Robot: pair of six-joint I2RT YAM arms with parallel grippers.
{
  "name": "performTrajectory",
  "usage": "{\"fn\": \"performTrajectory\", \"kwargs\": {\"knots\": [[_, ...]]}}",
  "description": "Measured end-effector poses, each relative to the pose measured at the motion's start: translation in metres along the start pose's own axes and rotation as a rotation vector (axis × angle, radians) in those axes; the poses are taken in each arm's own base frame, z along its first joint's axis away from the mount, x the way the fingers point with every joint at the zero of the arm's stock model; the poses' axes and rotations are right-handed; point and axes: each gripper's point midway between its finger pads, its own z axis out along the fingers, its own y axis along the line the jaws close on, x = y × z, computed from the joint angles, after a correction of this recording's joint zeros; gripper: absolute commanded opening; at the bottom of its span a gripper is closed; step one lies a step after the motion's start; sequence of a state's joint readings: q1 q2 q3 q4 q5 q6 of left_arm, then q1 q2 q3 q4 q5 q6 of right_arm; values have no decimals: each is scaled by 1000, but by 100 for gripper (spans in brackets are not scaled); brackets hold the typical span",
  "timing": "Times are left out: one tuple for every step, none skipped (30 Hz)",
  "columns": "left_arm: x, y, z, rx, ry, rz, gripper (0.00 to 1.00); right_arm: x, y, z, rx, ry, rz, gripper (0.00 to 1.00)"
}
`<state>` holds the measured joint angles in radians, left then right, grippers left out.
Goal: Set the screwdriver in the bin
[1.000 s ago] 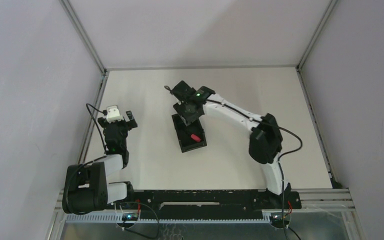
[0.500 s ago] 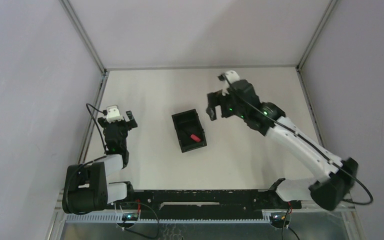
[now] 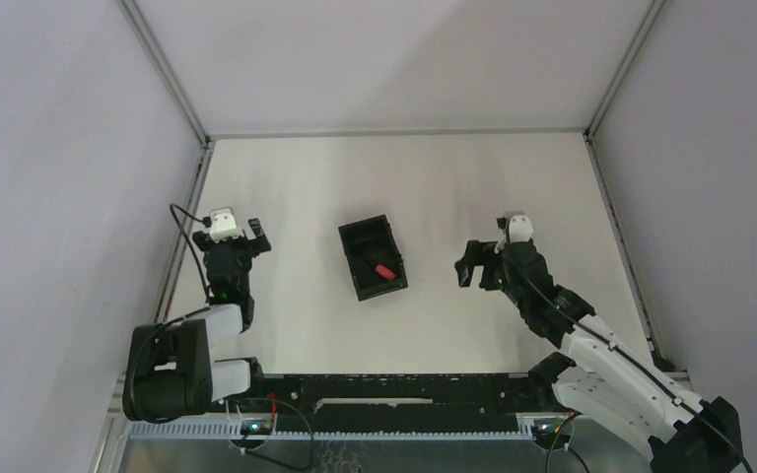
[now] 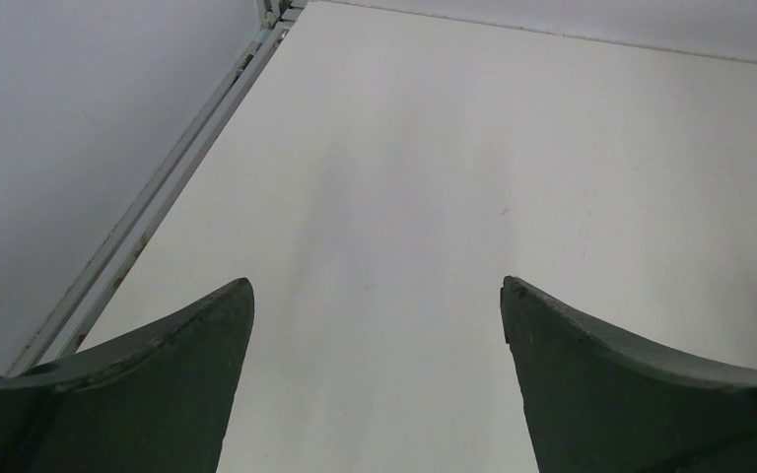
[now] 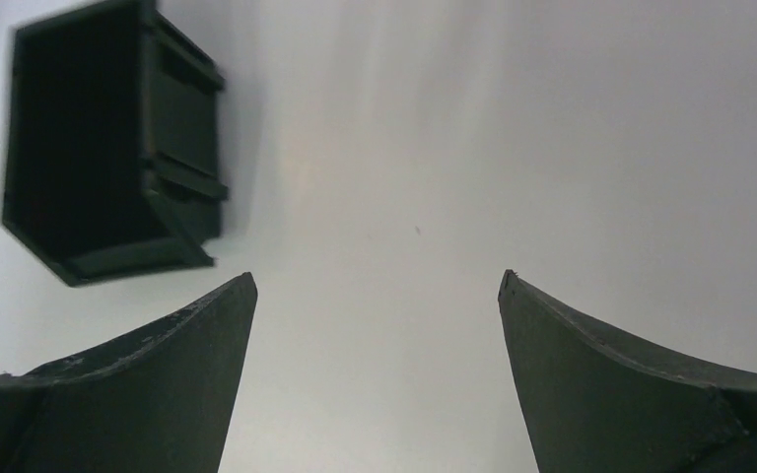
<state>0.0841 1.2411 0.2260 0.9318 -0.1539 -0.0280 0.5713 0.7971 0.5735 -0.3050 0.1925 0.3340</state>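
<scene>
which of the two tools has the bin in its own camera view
The right tool: its wrist view shows the bin at upper left, while the left tool sees only table.

No legible text, seemingly, anywhere.

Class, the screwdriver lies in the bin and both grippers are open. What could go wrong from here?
1. The right gripper hangs open beside the bin; a swing toward it might knock the bin and shift it.
2. The screwdriver lies near the bin's near wall; such a knock could perhaps tip it out.
</scene>
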Motion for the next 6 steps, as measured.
{"fn": "performTrajectory", "kwargs": {"knots": [[0,0,0,0,0,0,100,10,-6,1,19,7,11,100],[0,0,0,0,0,0,100,20,-13,2,39,11,22,100],[0,0,0,0,0,0,100,27,-17,2,52,14,30,100],[0,0,0,0,0,0,100,33,-21,2,64,13,39,100],[0,0,0,0,0,0,100,36,-24,2,72,11,46,100],[0,0,0,0,0,0,100,38,-26,2,76,7,53,100]]}}
